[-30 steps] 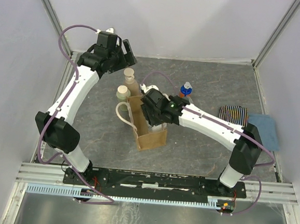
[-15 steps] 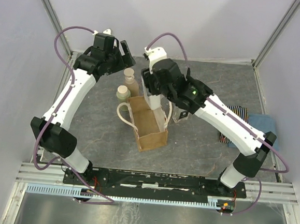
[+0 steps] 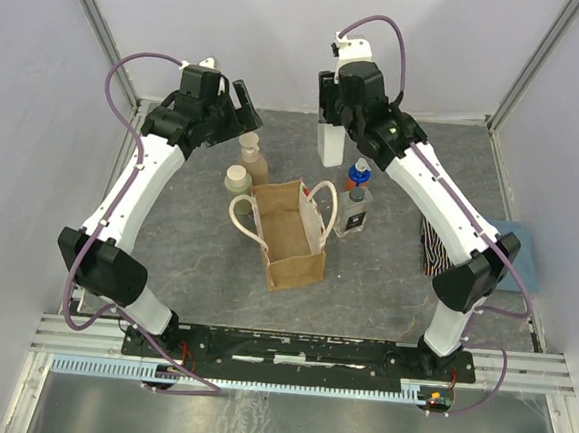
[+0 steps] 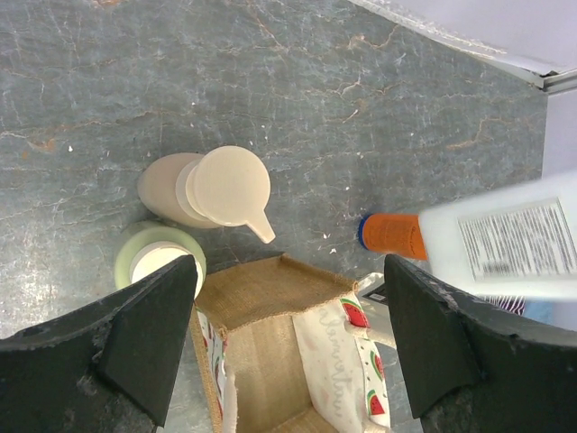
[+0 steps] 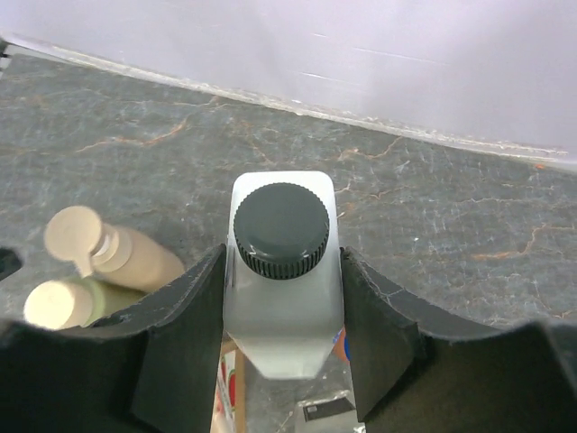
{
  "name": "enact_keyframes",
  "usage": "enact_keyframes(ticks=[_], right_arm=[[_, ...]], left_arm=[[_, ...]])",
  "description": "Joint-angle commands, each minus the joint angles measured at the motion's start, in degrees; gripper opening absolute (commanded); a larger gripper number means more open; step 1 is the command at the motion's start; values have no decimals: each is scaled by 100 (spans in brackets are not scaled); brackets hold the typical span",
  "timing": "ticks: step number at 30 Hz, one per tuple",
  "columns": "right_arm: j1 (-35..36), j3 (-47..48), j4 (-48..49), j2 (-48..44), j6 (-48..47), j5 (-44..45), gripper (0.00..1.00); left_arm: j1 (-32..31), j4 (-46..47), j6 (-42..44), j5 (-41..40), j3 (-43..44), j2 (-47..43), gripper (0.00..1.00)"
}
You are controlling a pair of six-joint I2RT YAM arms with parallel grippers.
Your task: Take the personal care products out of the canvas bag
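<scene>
Right jaws: pinching a squarish, milky-white bottle point(image 5: 281, 280) with a ribbed dark cap
Left jaws: spread, empty
Canvas bag point(image 3: 296, 271): boxy woven burlap, rope handles
Desk point(image 3: 389, 285): grey, veined

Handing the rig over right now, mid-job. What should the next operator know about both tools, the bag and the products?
Left tool: open, holds nothing, hovers above the beige-brown bottle and the tan-lidded jar, which both stand on the table by the far left corner of the canvas bag.
Right tool: shut on the whitish dark-capped bottle, held in the air beyond the bag.
Also out: an orange-and-blue bottle and a clear dark-labelled bottle, standing right of the bag.
Bag: upright, looks empty from above.
Left to do: set the held bottle on the table and release it.
</scene>
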Motion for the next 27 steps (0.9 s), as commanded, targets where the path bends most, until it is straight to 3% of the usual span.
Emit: enact_keyframes(ticks=[1, 8, 22, 27], right_arm=[[-127, 536, 1218, 164, 75, -181, 45], [-260, 302, 1598, 536, 115, -272, 45], [-325, -2634, 3833, 241, -22, -507, 44], [-352, -3307, 4224, 114, 181, -413, 43]], left_arm=[[5, 135, -44, 49, -6, -256, 90], [3, 143, -15, 75, 3, -245, 90], [0, 61, 29, 219, -289, -469, 90], [5, 77, 29, 212, -509, -633, 90]])
